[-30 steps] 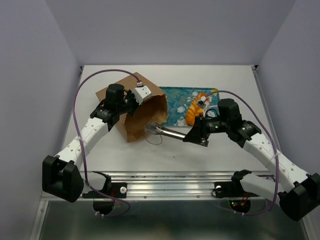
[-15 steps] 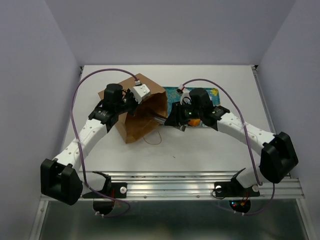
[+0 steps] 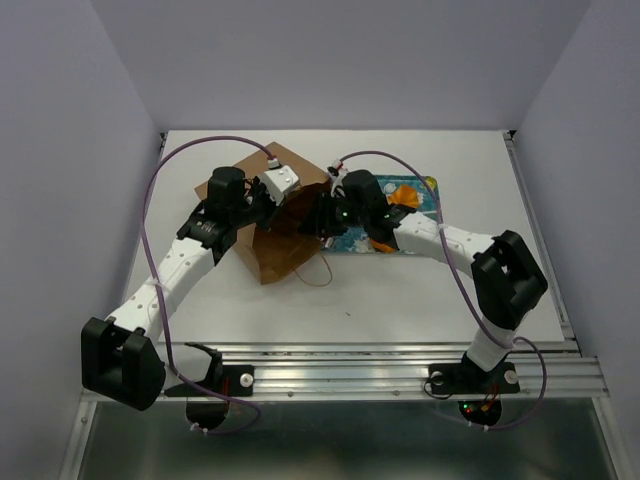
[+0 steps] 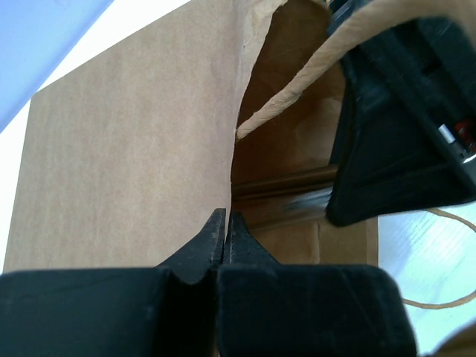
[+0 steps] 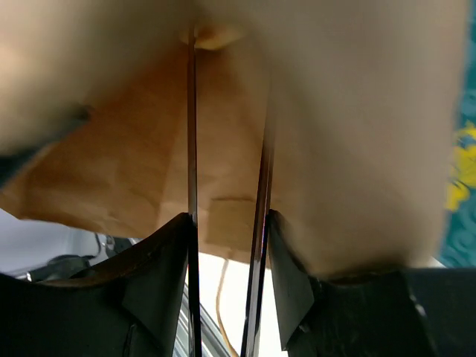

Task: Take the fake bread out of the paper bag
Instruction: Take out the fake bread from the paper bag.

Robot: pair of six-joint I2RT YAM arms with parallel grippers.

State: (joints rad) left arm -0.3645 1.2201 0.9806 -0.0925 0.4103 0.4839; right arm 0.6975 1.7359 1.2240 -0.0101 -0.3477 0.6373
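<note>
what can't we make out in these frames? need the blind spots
Top view, inside of the paper bag: its upper wall and the right arm cover it, so bread inside cannot be told.
Right wrist view: the right gripper tips are clear, but a pale blob there is unidentifiable.
Left wrist view: the right gripper's black body blocks the bag mouth.
Top view, fake bread on the tray: the right arm hides most, so the piece count is unclear.

One paper bag, one tray, one visible fake bread — one left arm, one right arm.
</note>
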